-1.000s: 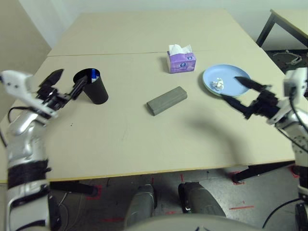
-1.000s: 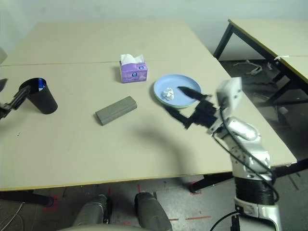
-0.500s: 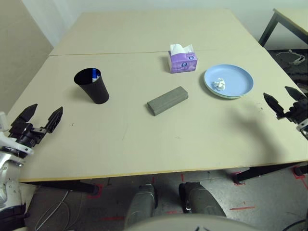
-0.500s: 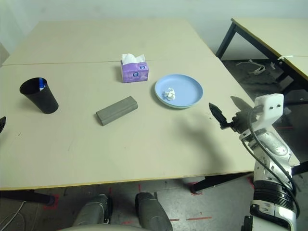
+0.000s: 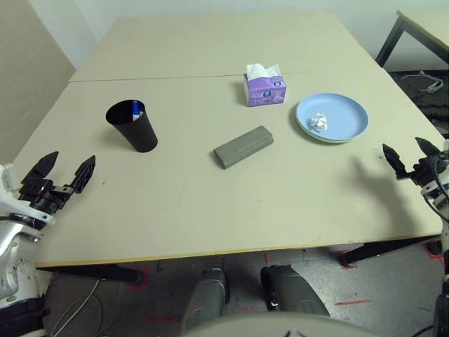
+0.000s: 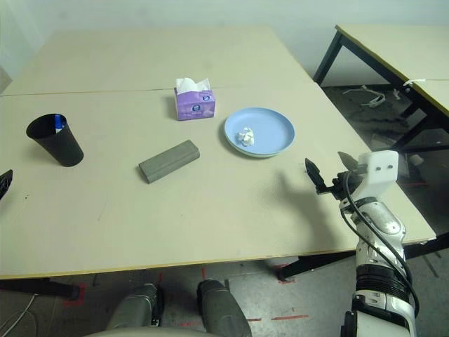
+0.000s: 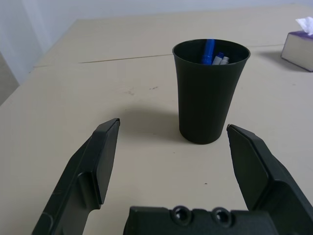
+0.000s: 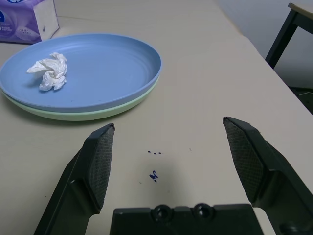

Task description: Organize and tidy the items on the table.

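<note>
- Table [image 5: 210, 203]: beige top with a seam running across the far half; all listed items stand on it.
- Black cup [image 5: 132, 126]: upright on the robot's left side, just on the near side of the seam; holds markers [image 7: 210, 50] standing inside, one blue cap clearly showing above the rim; other caps too small to tell.
- Grey glasses case [image 5: 243, 147]: closed, lying flat and slanted near the table's middle, between cup and plates, apart from both.
- Blue plate [image 8: 83, 73]: stacked directly on the green plate [image 8: 93, 113], whose rim shows only as a pale edge beneath; the pair sits on the robot's right side.
- White paper wad [image 8: 49, 70]: crumpled, resting on the blue plate, off-centre toward the tissue box.
- Purple tissue box [image 5: 264, 88]: upright just on the near side of the seam, a white tissue sticking out of its top; near the plates, not touching.
- Left gripper [image 5: 59, 175]: fingers spread wide, holding nothing; low at the table's left near corner, cup ahead of it and apart.
- Right gripper [image 5: 408, 156]: fingers spread wide, holding nothing; at the table's right edge, nearer than the plates and clear of them.
</note>
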